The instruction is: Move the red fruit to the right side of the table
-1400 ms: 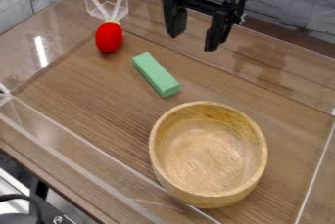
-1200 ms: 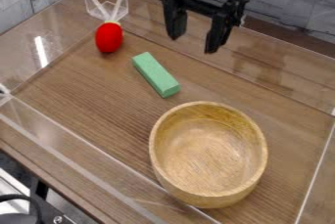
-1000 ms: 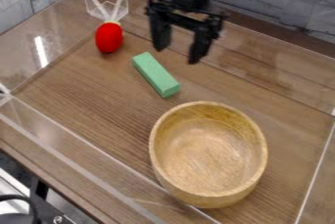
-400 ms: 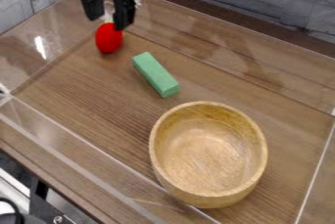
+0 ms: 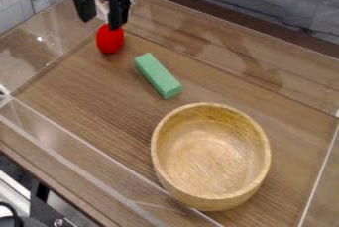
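Observation:
The red fruit (image 5: 109, 39) lies on the wood-grain table (image 5: 239, 72) near its far left corner. Directly above it hangs my black gripper (image 5: 101, 15), pointing down with its two fingers spread apart and nothing between them. The fingertips stand just over the fruit's top, one to each side; whether they touch it I cannot tell. The fruit's upper part is partly hidden by the fingers.
A green rectangular block (image 5: 157, 74) lies just right of the fruit. A large wooden bowl (image 5: 211, 155) stands at the front right. Low clear plastic walls (image 5: 79, 152) edge the table.
My gripper has travelled from the middle back of the table to the left, ending above the red fruit, and stayed open. The fruit, block and bowl have not moved.

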